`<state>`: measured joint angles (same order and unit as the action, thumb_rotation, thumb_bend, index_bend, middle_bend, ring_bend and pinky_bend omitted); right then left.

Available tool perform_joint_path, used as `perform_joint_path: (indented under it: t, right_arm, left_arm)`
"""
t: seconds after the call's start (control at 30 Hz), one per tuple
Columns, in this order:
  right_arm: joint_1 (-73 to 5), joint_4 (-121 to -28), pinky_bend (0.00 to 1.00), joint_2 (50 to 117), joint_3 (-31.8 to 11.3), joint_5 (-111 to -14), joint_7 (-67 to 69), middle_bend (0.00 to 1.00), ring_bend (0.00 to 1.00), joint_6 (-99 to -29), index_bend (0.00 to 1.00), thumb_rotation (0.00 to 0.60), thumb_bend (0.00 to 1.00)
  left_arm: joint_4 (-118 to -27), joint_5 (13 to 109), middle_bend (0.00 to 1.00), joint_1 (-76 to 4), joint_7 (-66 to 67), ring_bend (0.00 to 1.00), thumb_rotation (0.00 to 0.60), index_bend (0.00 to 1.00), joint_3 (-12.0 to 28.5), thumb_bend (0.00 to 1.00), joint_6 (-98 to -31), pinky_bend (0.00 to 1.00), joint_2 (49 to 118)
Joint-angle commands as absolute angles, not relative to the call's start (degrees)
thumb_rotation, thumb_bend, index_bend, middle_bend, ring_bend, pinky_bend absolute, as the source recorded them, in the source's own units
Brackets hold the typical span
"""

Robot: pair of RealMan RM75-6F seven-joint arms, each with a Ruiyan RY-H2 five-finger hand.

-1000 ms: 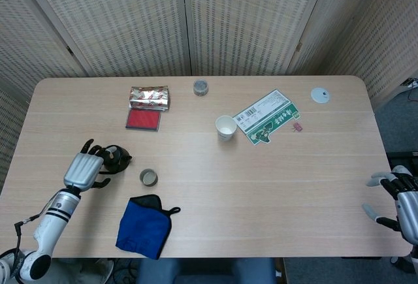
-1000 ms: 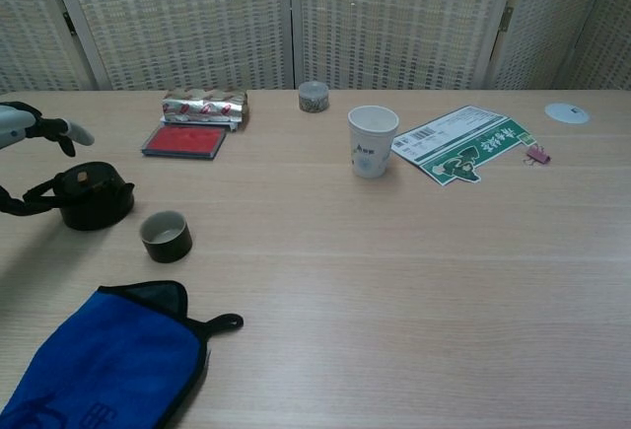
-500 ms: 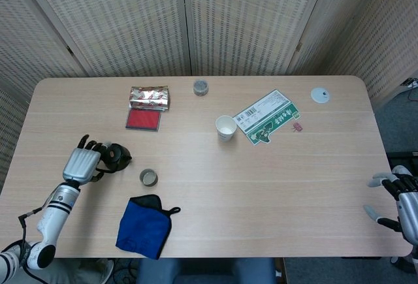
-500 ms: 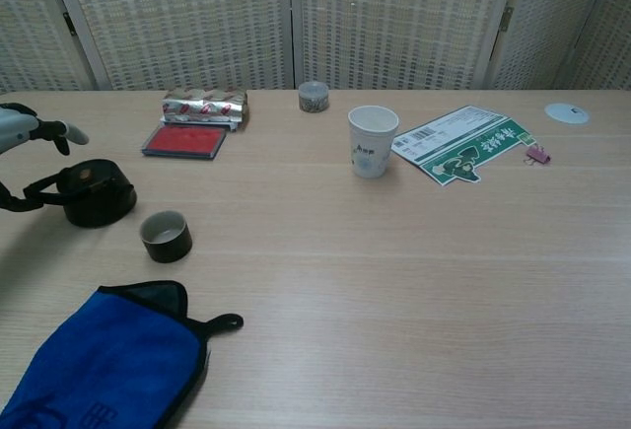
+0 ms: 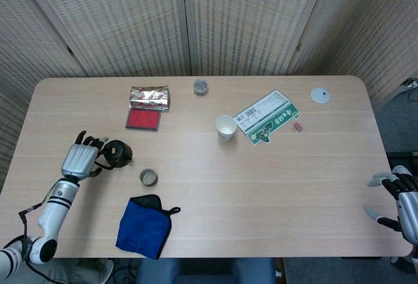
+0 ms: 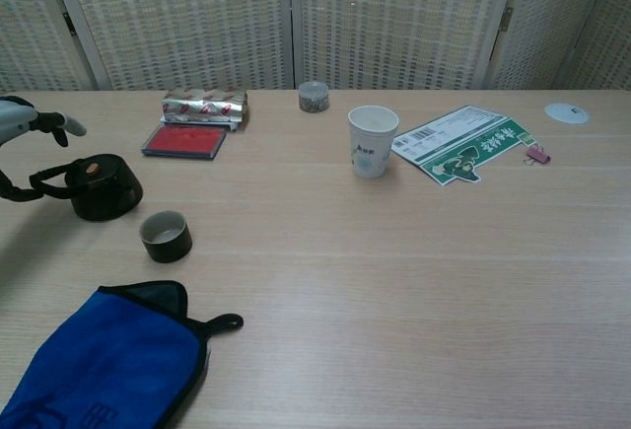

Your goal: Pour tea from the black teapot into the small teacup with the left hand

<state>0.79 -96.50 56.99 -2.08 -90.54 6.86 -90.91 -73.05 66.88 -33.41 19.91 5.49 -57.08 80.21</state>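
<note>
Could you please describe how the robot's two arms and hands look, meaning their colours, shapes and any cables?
The left hand has a silver-grey metallic back and black fingers. Its forearm is white and rounded, with black bands at the wrist, and a thin black cable loops beside it. The right hand, at the frame's edge, shows the same silver-grey shell with dark fingers. No markings are readable.

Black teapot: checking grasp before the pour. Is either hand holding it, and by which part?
The left hand is open at the black teapot's side handle, not gripping it; the right hand holds nothing.

Table (image 5: 313,186) w/ black teapot (image 5: 118,153), small teacup (image 5: 148,177), blue cloth (image 5: 144,226), paper cup (image 5: 225,127).
</note>
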Motion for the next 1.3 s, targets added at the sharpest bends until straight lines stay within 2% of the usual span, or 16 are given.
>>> perform_joint_path:
  t: [0.03,0.17,0.27,1.3]
  right_arm:
    - [0.7,-96.5,0.27,56.9,-2.1,-90.6,6.9,0.34,0.27,-90.9,0.42,0.6,0.14]
    - [0.7,-96.8,0.27,56.7,-2.3,-90.8,6.7,0.33,0.27,-91.2,0.42,0.6,0.14]
    - [0.7,-97.0,0.27,56.6,-2.3,-90.9,6.6,0.33,0.27,-91.4,0.42,0.6,0.14]
    - [1.3,-97.6,0.27,56.2,-2.2,-90.8,6.1,0.33,0.27,-91.9,0.42,0.6,0.14]
  left_arm:
    - [-74.7,71.3,0.24,-32.3,16.1,0.18,0.6,0.23,4.3,0.26,-59.5,0.0,78.8]
    - [-74.9,76.9,0.3,-31.8,10.3,0.24,0.6,0.34,2.8,0.26,-61.2,0.0,77.9]
    - [-74.0,80.0,0.34,-31.7,7.4,0.28,0.6,0.38,1.8,0.26,-61.8,0.0,77.9]
    - [-67.3,82.1,0.39,-31.6,5.9,0.31,0.6,0.43,1.0,0.26,-59.7,0.0,81.2]
